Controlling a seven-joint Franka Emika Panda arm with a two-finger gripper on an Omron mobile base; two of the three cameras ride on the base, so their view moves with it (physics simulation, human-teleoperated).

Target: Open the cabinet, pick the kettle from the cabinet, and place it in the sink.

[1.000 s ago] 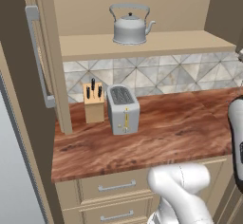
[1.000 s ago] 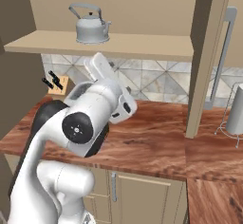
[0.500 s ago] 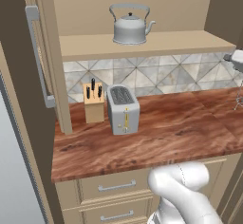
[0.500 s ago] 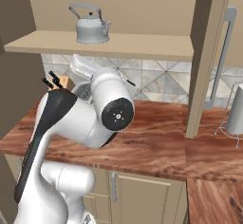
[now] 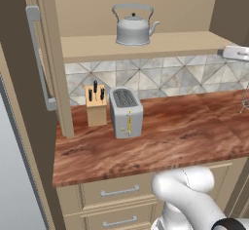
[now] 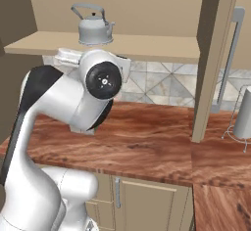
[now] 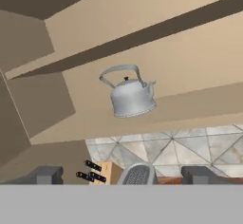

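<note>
Hand view: claw spread wide and empty, two dark fingertips rising far apart at the bottom edge. Kettle ahead of the claw and above its line, well apart, nothing touching. Sitting upright on the shelf of the cabinet, door swung out, long bar handle facing the room. Spout pointing to the claw's right, arched handle standing over the lid with its small dark knob. Below the claw's aim: toaster and knife block, down on the wooden counter with the tiled wall behind.

Handling, as a judgement: hard metal shell, rigid, no give under the pads. Smooth rounded body likely slippery and too broad for a sure pinch across the belly. Probably light if empty, though contents not visible. Best hold looks like the arched overhead handle, pinched at its top centre so the body hangs level beneath; an off-centre grip likely to let it swing or tip towards the spout. Clear space above the handle under the cabinet ceiling appears limited, so a level approach from the front seems safer than a drop from above.

Sink not identifiable from here.
</note>
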